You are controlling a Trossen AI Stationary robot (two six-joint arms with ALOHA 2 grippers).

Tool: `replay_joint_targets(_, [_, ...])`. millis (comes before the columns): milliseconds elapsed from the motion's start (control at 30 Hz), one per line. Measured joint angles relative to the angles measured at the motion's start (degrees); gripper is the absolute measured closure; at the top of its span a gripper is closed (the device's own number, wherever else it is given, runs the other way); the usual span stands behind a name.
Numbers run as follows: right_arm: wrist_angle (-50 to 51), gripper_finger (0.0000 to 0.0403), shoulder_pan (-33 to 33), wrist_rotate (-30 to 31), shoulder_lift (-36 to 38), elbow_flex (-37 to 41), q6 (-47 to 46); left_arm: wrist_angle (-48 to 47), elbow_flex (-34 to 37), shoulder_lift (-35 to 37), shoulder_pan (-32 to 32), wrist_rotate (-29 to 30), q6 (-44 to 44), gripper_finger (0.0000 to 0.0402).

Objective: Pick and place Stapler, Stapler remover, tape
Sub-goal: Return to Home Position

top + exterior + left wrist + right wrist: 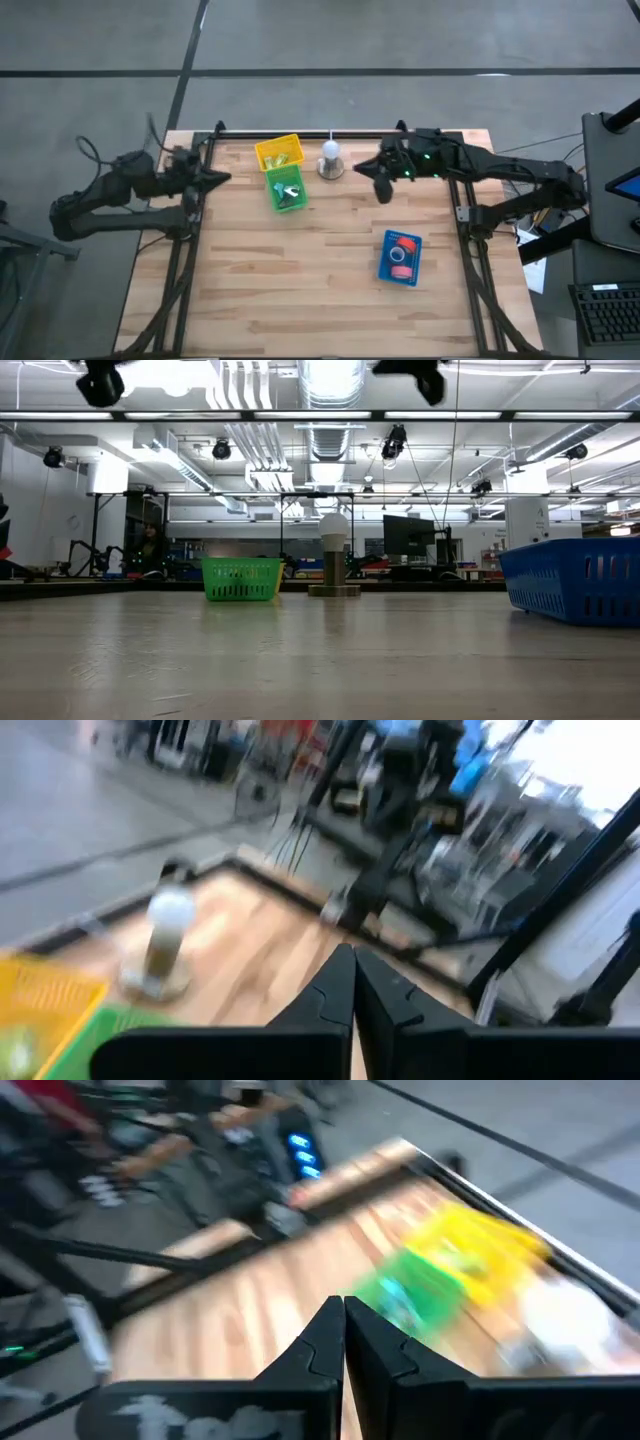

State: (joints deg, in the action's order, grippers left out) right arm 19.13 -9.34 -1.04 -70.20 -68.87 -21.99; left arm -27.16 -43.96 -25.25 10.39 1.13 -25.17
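A blue tray point(400, 258) sits right of the table's middle and holds tape rolls: a red one point(404, 243) and a pale one point(399, 257). At the far edge, a yellow tray point(278, 152) holds a yellow-green object and touches a green tray point(287, 189) holding a small pale object point(291, 190). Which is the stapler or the stapler remover, I cannot tell. My left gripper point(222, 178) point(354, 960) hangs shut over the table's far left edge, left of the green tray. My right gripper point(381, 192) point(343, 1305) is shut and raised right of the trays. Both hold nothing.
A white bulb on a round base point(330, 160) stands at the far edge between the yellow tray and my right gripper. Bare wood point(300, 280) spreads over the table's middle and near side. Dark frame rails point(465, 215) run along both side edges.
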Motion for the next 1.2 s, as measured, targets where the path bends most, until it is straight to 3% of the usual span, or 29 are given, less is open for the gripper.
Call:
replay_joint_targets(100, [2.7, 0.0394, -0.2, 4.0, 6.4, 6.8, -0.3, -2.1, 3.5, 2.1, 0.0, -0.5, 0.3, 0.0391])
replay_joint_targets(233, [7.9, 0.0394, -0.6, 4.2, 15.3, 14.8, 1.5, -7.6, 7.1, 4.3, 0.0, -0.9, 3.3, 0.0379])
replay_joint_targets(467, [-6.1, 0.0394, 0.0, 2.3, 27.2, 31.2, -0.2, 9.0, 16.8, 7.9, -0.1, -1.6, 8.7, 0.0376])
replay_joint_targets(867, [-6.8, 0.0394, 0.7, 1.3, 48.8, 46.4, 5.7, 9.2, 22.1, 21.7, -0.1, 1.0, 10.0, 0.0377])
replay_joint_targets(1200, [-26.6, 0.0394, 0.7, 0.6, 60.4, 62.2, 8.9, 13.2, 30.8, 25.2, -0.1, -0.2, 9.7, 0.0378])
